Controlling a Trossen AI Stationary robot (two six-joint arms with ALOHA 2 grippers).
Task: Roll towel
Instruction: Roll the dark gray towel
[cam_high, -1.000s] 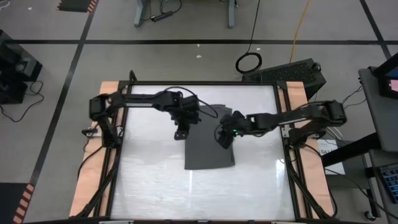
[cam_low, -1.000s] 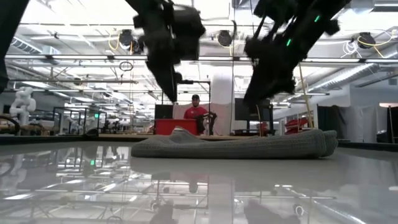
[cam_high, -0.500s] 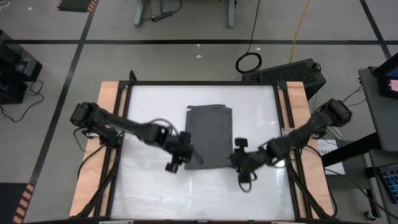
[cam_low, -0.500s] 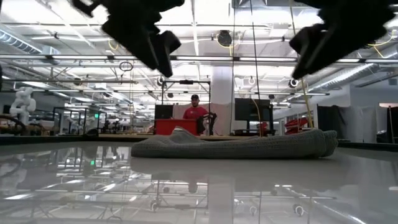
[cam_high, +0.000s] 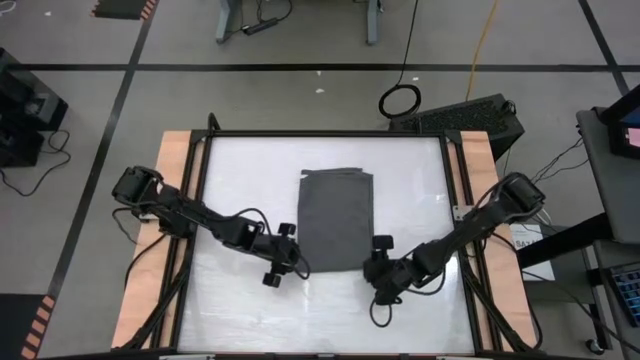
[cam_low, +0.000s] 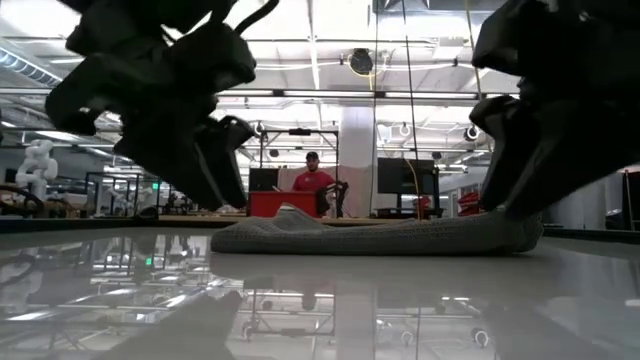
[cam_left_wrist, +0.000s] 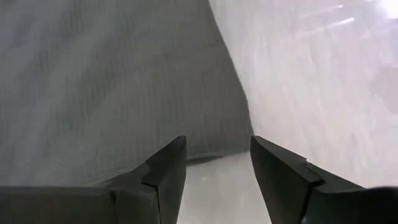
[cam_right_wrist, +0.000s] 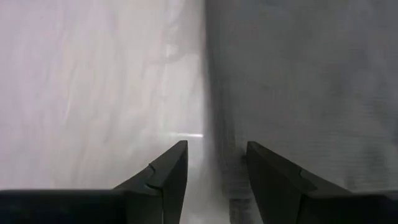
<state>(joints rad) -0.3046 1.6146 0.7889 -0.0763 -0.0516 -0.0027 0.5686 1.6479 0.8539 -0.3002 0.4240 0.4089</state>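
Observation:
The dark grey towel (cam_high: 337, 218) lies spread flat on the white table (cam_high: 240, 300), its long sides running near to far. It shows as a low ridge in the low view (cam_low: 380, 236). My left gripper (cam_high: 295, 262) is open and low, just off the towel's near left corner (cam_left_wrist: 239, 140). It also shows in the left wrist view (cam_left_wrist: 217, 158) and in the low view (cam_low: 215, 150). My right gripper (cam_high: 370, 268) is open and low at the near right corner. In the right wrist view (cam_right_wrist: 214, 162) the towel's edge (cam_right_wrist: 208, 112) runs ahead between its fingers.
Bare white table lies on the towel's left, right and near sides. Wooden side rails (cam_high: 150, 280) and a black frame (cam_high: 320, 133) bound the table. A person in red (cam_low: 314, 178) sits far off in the room behind.
Both grippers have gone from above the towel's far half toward the table's near edge and down, to the towel's near corners. The towel has kept still.

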